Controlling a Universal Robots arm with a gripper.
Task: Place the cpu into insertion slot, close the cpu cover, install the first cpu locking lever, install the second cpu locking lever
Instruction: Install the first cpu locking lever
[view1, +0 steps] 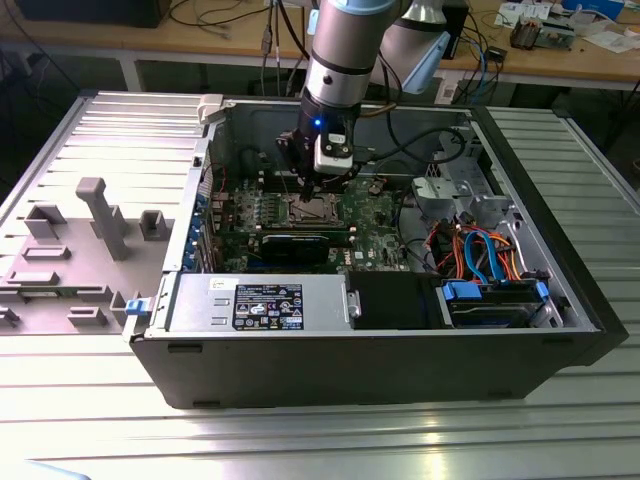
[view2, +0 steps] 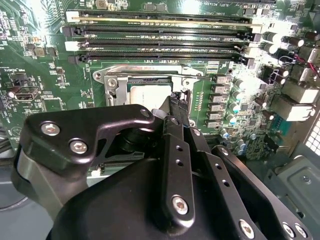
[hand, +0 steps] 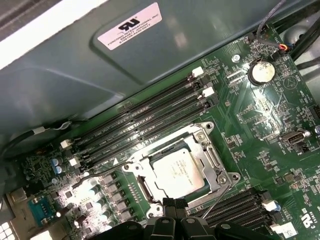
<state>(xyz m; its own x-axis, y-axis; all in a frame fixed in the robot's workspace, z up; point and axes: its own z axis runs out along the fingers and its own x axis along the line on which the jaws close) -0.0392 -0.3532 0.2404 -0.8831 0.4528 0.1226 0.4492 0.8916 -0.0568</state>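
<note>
First wrist view lets us see the claw (hand: 170, 204) with its black tips pressed close together. We see nothing held between them. Just past the tips lies the cpu (hand: 177, 172), a flat silver square. It sits down in the slot (hand: 144, 191) on the green board (hand: 260, 125). The shiny cover (hand: 212, 159) lies flat around the cpu, and the cpu shows through its window. A thin lever (hand: 220, 196) runs from a corner of the slot to a spot just beside the claw. We cannot tell if it is hooked down. The other lever (hand: 102, 174) sticks out on the far side of the slot, well away from the claw. Long dark memory slots (hand: 145, 120) lie past the cpu, farther from the claw.

In the exterior view the arm (view1: 345, 50) reaches down into an open case (view1: 400, 340) that rests on a table (view1: 100, 420). The claw hangs right over the slot, very near it.
</note>
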